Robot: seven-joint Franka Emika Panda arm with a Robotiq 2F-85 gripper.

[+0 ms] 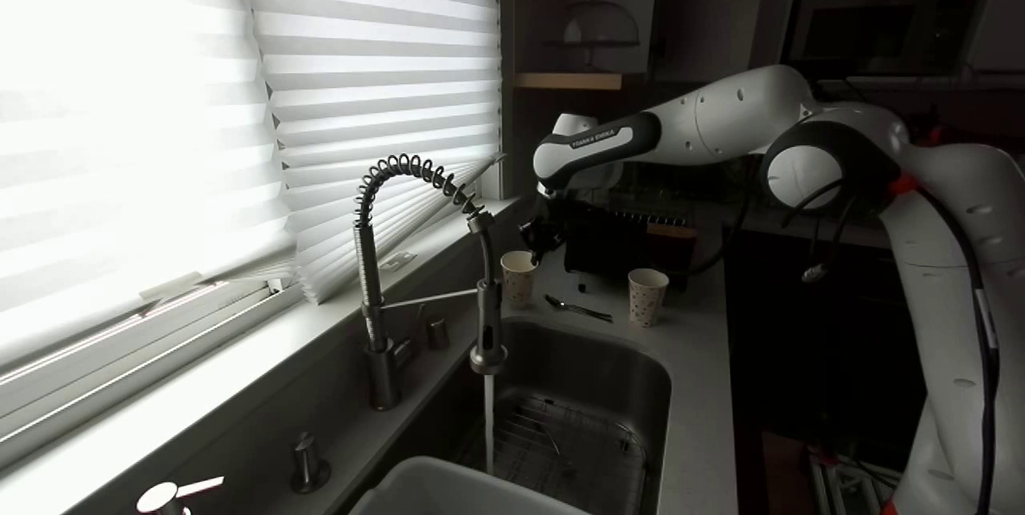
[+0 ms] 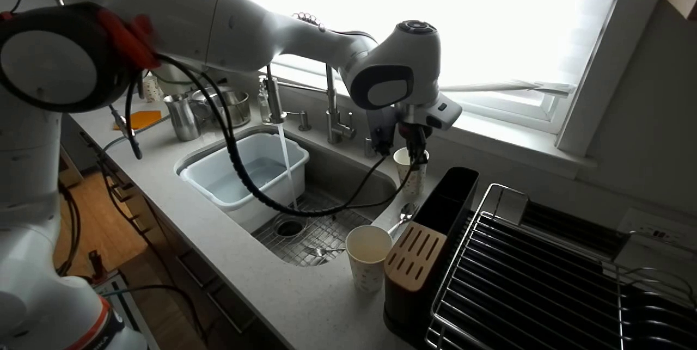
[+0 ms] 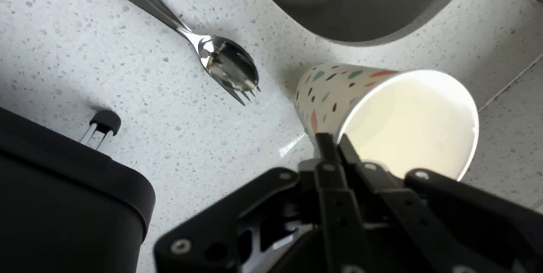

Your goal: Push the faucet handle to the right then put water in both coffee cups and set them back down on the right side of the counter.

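A speckled paper coffee cup (image 3: 326,90) stands upright beyond the sink; it also shows in both exterior views (image 1: 519,287) (image 2: 415,180). My gripper (image 3: 335,139) is shut on its rim, one fingertip outside the wall and one inside. Whether the cup holds water I cannot tell. The gripper also shows dark in both exterior views (image 1: 535,255) (image 2: 418,160). The other coffee cup (image 1: 645,300) (image 2: 367,263) stands on the counter (image 1: 698,427) at the sink's corner. The faucet (image 1: 488,327) (image 2: 276,102) runs a water stream (image 1: 489,423) into the sink. Its handle (image 2: 347,128) is at the base.
A white tub (image 2: 272,189) stands in the sink (image 1: 592,359). A spoon (image 3: 231,63) and fork lie between the cups. A black utensil holder (image 2: 416,255) with a wooden top stands beside the cups. A wire dish rack (image 2: 523,263) is behind it. Window blinds (image 1: 376,74) hang beside the faucet.
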